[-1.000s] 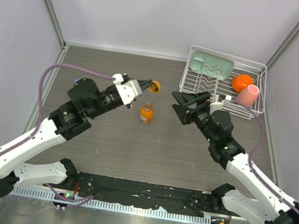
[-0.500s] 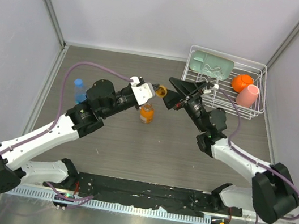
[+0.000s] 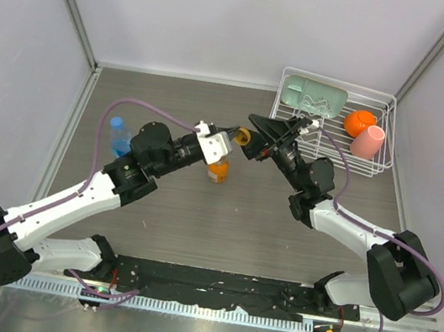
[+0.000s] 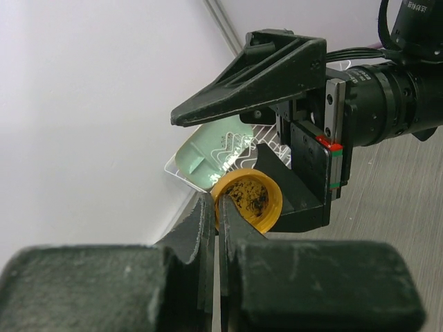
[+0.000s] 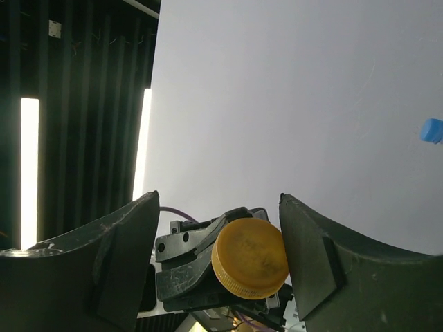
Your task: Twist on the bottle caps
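My left gripper (image 3: 235, 138) is shut on the rim of the orange-amber cap (image 3: 243, 137), held in the air above the squat orange bottle (image 3: 218, 170). In the left wrist view the cap (image 4: 248, 200) shows its hollow side, and the gripper (image 4: 216, 202) pinches its wall. My right gripper (image 3: 254, 137) is open, one jaw on each side of the cap (image 5: 249, 257). Its right finger (image 5: 325, 256) is close to the cap and the left finger (image 5: 118, 263) stands apart. The clear bottle (image 3: 118, 142) stands at the left with the blue cap (image 3: 117, 123) on top.
A white wire rack (image 3: 328, 141) at the back right holds a green dish (image 3: 315, 95), an orange ball (image 3: 359, 121) and a pink cup (image 3: 368, 141). Grey walls close in the table on three sides.
The right arm has swung left and up from near the rack, bringing its open jaws around the cap. The left arm moved right with the cap, uncovering the clear bottle.
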Available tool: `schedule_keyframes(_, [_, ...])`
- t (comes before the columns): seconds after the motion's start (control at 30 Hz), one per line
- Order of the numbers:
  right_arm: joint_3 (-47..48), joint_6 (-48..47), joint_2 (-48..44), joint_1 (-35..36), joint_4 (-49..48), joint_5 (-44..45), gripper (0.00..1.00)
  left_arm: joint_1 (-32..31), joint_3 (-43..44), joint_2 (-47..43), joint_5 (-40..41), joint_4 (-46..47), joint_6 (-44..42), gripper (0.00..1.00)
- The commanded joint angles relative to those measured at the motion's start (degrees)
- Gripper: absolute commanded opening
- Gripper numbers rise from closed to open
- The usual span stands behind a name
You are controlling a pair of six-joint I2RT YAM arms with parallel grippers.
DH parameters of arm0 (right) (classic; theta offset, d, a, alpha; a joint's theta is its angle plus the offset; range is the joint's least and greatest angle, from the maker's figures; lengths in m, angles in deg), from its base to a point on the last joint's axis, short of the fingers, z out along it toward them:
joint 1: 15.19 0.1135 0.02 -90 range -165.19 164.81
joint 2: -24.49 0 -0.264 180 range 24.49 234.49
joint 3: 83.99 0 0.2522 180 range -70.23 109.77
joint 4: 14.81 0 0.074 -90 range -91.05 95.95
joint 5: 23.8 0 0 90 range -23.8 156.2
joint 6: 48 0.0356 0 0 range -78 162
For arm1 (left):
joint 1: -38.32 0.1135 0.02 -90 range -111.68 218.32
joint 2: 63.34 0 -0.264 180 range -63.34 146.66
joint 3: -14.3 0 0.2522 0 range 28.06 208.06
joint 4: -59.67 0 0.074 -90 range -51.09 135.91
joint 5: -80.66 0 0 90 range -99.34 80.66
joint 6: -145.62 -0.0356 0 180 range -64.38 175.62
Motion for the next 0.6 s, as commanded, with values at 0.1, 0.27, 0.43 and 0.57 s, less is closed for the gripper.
schedule_keyframes(0.1, [2.13, 0.55, -2.04, -0.05, -3.21, -1.78, 0.68, -0.02, -1.66, -1.8, -0.94, 5.6, -3.23, 0.0])
schedule_keyframes(0.27, [3.09, -0.32, -2.39, 0.82, -1.1, -2.92, 0.68, 0.07, -2.46, -2.33, -1.03, 7.62, -3.93, 0.0])
schedule_keyframes(0.43, [3.45, -0.94, -1.78, 1.97, 0.22, -3.8, 0.71, -0.02, -1.49, -2.77, -2.7, 8.23, -4.2, 0.0])
schedule_keyframes(0.57, [3.45, -1.2, -2.04, 1.97, -0.04, -3.63, 0.72, -0.02, -0.35, -3.12, -2.7, 7.97, -4.29, 0.0])
